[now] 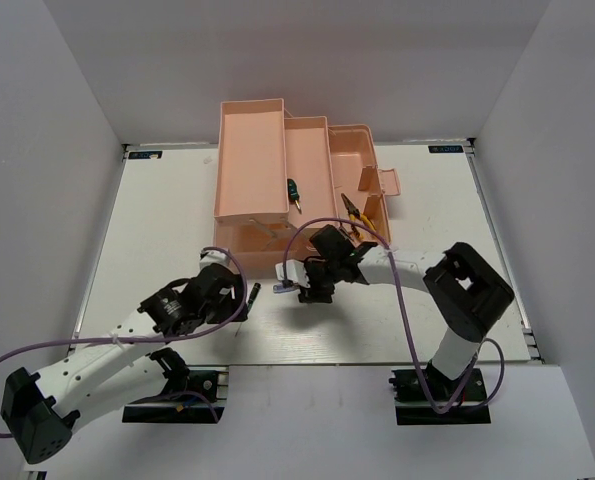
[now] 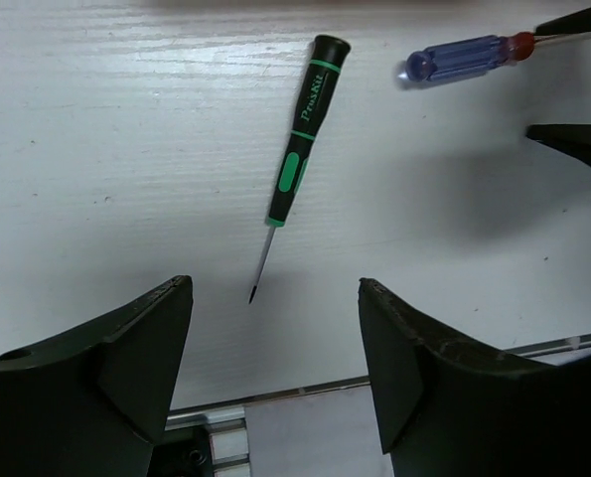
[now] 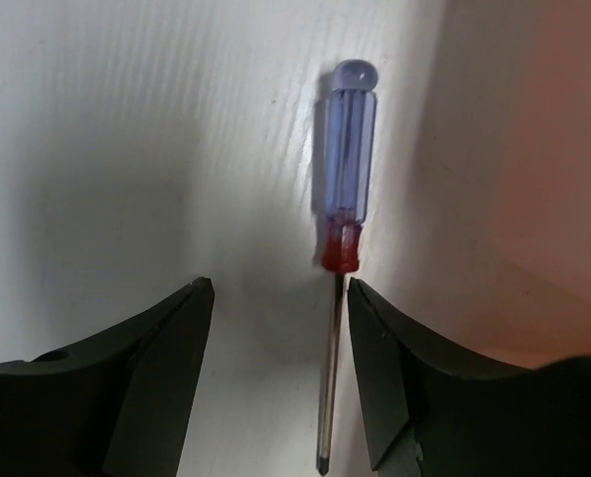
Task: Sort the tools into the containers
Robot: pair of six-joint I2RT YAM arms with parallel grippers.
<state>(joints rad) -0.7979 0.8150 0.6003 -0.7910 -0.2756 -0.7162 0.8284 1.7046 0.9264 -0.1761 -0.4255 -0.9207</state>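
Two grippers, both released: right gripper point(image 3: 277, 288) straddles red-and-blue screwdriver point(image 3: 347, 149) off-centre; recentre before clenching; left gripper point(image 2: 275, 283) hovers over green screwdriver point(image 2: 300, 129).

Your left arm point(image 1: 97, 362) and right arm point(image 1: 409, 266) match: white rounded links, bulky black joint housings. Right elbow block is the biggest black part. A thin purple cable point(image 1: 409, 330) loops loose along each arm. Both stand on black base plates point(image 1: 442, 392). Your left gripper point(image 2: 275, 348) and right gripper point(image 3: 280, 338) have matte black wedge-shaped fingers point(image 2: 126, 368), edges scuffed and dusty. One finger per wrist view shows a round hole near its root.
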